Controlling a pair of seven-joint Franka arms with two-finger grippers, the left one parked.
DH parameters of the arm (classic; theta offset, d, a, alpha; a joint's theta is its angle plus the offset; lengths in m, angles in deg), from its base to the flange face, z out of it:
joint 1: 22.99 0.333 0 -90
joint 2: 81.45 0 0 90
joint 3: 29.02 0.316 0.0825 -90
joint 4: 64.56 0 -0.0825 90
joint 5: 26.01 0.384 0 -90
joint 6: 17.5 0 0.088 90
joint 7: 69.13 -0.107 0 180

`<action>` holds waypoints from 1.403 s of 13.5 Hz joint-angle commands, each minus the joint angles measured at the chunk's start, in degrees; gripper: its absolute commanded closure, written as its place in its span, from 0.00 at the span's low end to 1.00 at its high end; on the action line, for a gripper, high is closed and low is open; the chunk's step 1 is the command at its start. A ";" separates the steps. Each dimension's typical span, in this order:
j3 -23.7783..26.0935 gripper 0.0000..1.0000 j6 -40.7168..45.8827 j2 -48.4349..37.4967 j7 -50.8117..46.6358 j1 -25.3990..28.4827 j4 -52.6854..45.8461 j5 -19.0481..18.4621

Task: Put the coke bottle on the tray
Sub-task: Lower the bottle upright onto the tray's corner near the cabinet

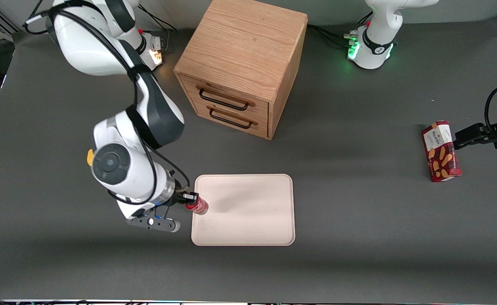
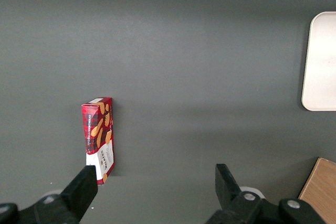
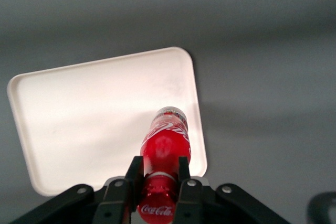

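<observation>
Since the gripper [image 3: 157,174] is clamped on the coke bottle's [image 3: 165,145] neck, holding it over the tray's [image 1: 248,212] edge nearest the working arm, I'd lower it straight down, base flat, before letting go so it doesn't tip.

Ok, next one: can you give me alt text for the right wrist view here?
The gripper holds the red coke bottle by its neck, base pointing out over the pale cream-pink tray, close to the tray's edge. The tray's surface is bare, and it lies on a dark grey table.
</observation>
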 commanded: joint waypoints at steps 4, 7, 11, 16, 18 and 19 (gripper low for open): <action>0.60 1.00 -3.60 3.51 -1.68 0.56 -1.70 -2.24; 0.68 1.00 -5.53 4.31 -1.51 0.64 -0.22 -2.24; 0.68 1.00 -7.47 4.31 -1.86 0.64 2.08 -2.07; 0.60 0.00 -6.60 1.25 -2.65 0.56 2.08 -1.72; 0.60 0.00 0.30 -2.00 -2.56 0.47 2.17 -1.80; 0.60 0.00 4.96 -4.89 -2.47 0.29 2.17 -1.63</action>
